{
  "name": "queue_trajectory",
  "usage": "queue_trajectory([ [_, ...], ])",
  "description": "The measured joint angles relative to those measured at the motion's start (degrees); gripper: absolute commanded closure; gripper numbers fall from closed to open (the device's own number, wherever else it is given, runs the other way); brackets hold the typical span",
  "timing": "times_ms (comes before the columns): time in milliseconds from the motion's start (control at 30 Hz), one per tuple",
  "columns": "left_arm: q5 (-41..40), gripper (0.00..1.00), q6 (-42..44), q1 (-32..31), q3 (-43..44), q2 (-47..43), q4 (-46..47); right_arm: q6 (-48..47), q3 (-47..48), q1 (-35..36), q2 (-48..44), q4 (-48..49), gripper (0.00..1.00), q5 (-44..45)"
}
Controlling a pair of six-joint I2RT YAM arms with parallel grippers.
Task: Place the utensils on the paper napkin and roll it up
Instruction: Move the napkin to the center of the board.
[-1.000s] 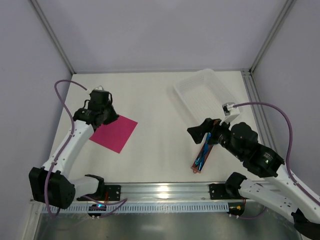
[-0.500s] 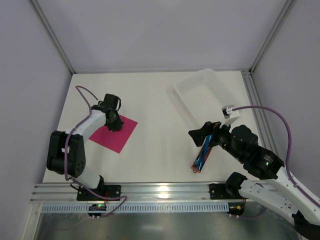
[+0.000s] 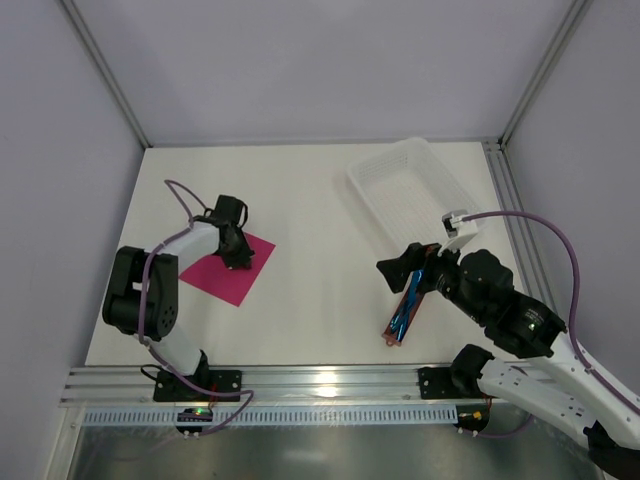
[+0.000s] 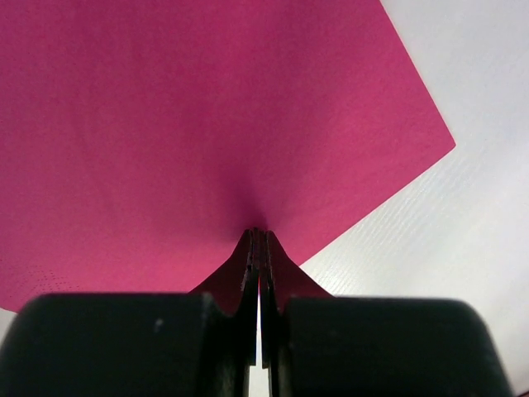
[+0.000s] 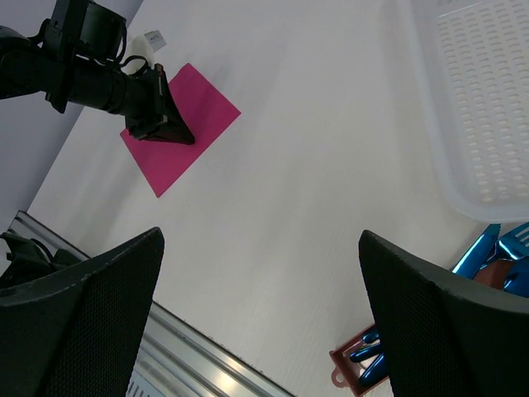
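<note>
Left of centre on the white counter (image 3: 310, 200): magenta paper napkin (image 3: 215, 280) lying flat, left tool (image 4: 258, 234) with tips pressed together, touching it. Lower right: blue utensils (image 3: 405, 315) in a reddish-brown sleeve (image 3: 392, 335), right tool (image 5: 260, 240) just above, fingers wide apart, gripping nothing.

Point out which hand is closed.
The left hand, shut tight on a pinch of the pink napkin. The right hand stands wide open above the table, holding nothing.
</note>
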Motion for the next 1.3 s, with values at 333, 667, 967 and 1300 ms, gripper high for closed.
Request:
queue_trajectory([
  [333, 0.31, 1.0, -0.72, -5.84, -1.29, 0.07, 2.95, 0.07, 0.0, 0.0, -1.33, -1.18, 0.0, 1.38],
  [667, -0.13, 1.0, -3.8, -17.97, -1.92, -0.07, 5.38, 1.14, -0.33, 0.0, -3.13, -1.73, 0.0, 2.03],
  [967, 1.46, 1.0, -9.46, -27.3, -1.84, 1.09, 8.72, 3.08, -0.76, 0.0, -3.5, -3.06, 0.0, 2.21],
  [1300, 3.69, 1.0, -10.97, -28.11, 4.28, 6.4, 10.14, 5.27, -2.99, 0.0, -4.98, -5.44, 0.0, 3.43],
])
